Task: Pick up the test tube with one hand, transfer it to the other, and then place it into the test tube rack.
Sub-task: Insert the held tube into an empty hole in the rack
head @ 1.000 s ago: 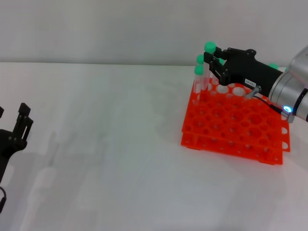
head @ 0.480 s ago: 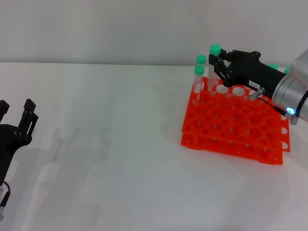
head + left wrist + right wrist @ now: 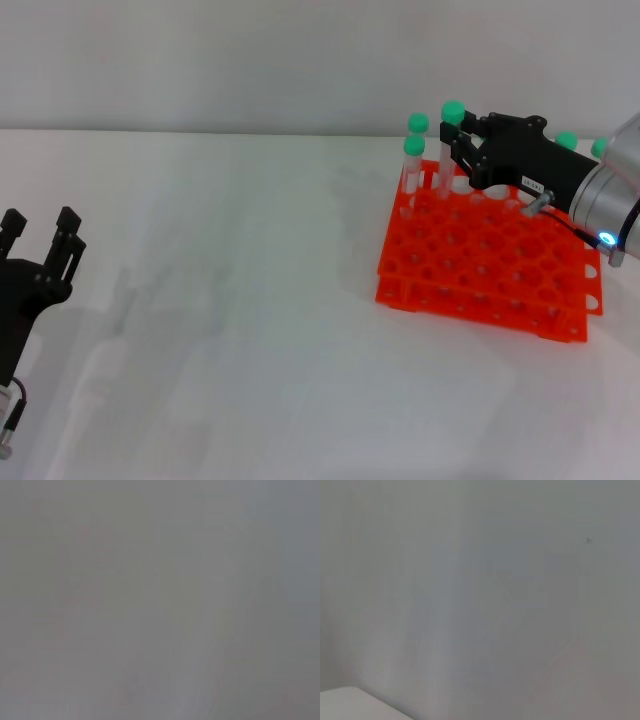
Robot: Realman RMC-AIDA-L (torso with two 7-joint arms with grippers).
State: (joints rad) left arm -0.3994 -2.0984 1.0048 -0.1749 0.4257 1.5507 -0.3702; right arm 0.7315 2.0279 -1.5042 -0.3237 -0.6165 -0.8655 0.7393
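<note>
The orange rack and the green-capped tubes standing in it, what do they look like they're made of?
The rack looks like moulded plastic: uniform bright orange-red, slightly glossy, with evenly formed round holes. The tubes look like clear plastic, possibly glass; their walls are see-through, and the caps look matte green plastic.

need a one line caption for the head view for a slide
Right pincer grips a green-capped test tube at the orange rack's far edge; left pincer waits apart.
</note>
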